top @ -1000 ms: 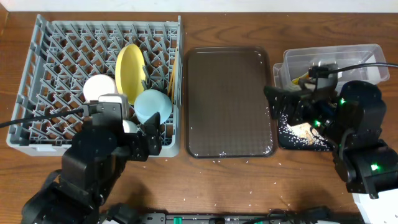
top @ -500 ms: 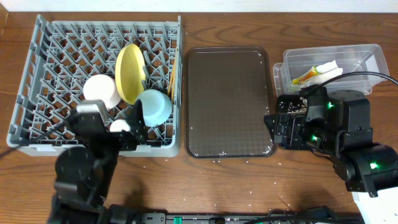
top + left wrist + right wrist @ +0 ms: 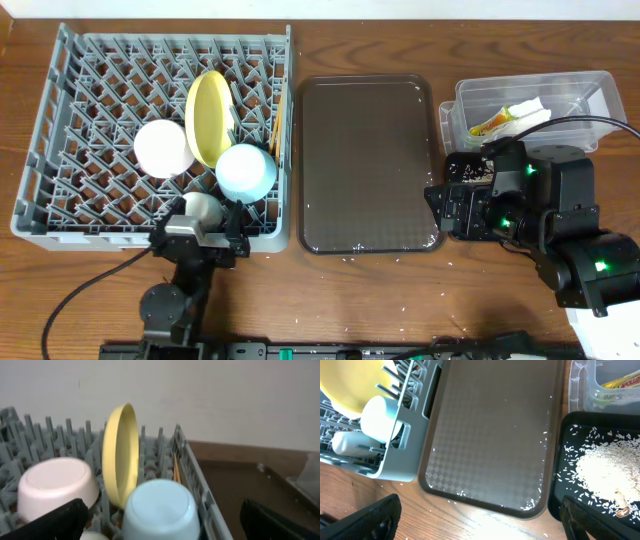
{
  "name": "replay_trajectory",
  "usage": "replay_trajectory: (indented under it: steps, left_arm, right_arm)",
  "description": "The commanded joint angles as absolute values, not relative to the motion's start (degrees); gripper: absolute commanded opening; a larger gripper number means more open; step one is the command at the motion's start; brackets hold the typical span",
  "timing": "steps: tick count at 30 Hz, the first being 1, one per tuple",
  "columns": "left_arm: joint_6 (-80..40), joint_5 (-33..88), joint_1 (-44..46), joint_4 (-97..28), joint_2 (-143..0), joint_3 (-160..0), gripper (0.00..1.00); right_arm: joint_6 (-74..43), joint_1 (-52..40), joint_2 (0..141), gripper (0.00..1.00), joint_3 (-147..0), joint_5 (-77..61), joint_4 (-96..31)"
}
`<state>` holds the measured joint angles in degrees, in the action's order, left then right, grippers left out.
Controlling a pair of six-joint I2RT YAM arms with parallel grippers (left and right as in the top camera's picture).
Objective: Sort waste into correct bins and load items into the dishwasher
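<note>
Dish rack (image 3: 60,120) at the left of the table; brown serving tray (image 3: 365,165) just beside it on the right. In the rack: yellow plate (image 3: 207,115) standing on edge; white bowl (image 3: 163,148) upside down, left of the plate; light blue bowl (image 3: 246,172) upside down, on the plate's near right; small white cup (image 3: 202,207) near the rack's front wall; chopsticks (image 3: 277,125) along the right wall.

Clear tub (image 3: 580,95) at the far right, holding the sachet (image 3: 490,125) and the paper wrapper (image 3: 530,110). Black tray (image 3: 570,425) in front of the tub, largely under the right arm in the overhead view; a heap of rice (image 3: 605,467) lies in it, with stray grains on the serving tray and the table.

Left gripper (image 3: 162,510) at the rack's front edge, facing the bowls, fingers (image 3: 45,522) wide apart. Right gripper (image 3: 481,502) above where the serving tray's right edge meets the black tray; fingers (image 3: 370,520) spread wide.
</note>
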<state>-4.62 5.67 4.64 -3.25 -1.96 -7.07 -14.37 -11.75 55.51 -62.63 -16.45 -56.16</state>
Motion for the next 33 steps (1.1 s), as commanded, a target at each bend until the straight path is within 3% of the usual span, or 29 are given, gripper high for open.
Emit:
replay_trajectory:
  steps: [1, 14, 33]
  left_arm:
    - [-3.44, 6.02, 4.47, 3.4, -0.1, -0.97, 0.98]
    - [-3.44, 5.98, 4.45, -3.81, -0.34, -0.23, 0.98]
    - [-3.44, 6.0, 4.45, -3.57, -1.04, -0.25, 0.98]
  right_arm:
    - [-13.63, -11.31, 55.51, 0.99, -63.2, -16.32, -56.23]
    - [-13.63, -11.31, 55.51, 0.99, -63.2, -16.32, -56.23]
    - [-11.81, -11.31, 55.51, 0.99, -62.89, -11.77, -56.51]
